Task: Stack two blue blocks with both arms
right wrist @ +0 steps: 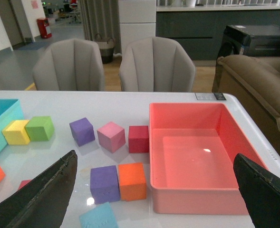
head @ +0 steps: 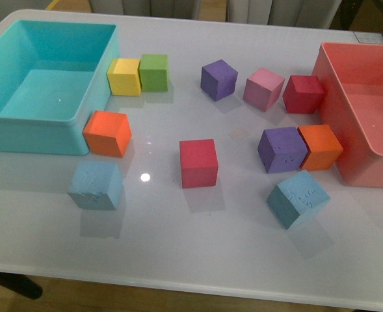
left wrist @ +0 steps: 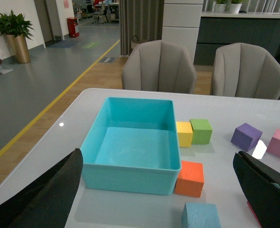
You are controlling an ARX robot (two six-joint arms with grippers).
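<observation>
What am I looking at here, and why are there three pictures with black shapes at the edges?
It is a two-armed robot at a white table. One camera sits on its body and looks down at the table; the other two ride on its wrists. The black shapes are gripper fingers: the left gripper and the right gripper, both open and holding nothing. On the table lie coloured foam cubes, a teal bin and a pink bin, both empty. The two light blue blocks it should stack lie apart near the front edge: the left blue block and the right blue block.
</observation>
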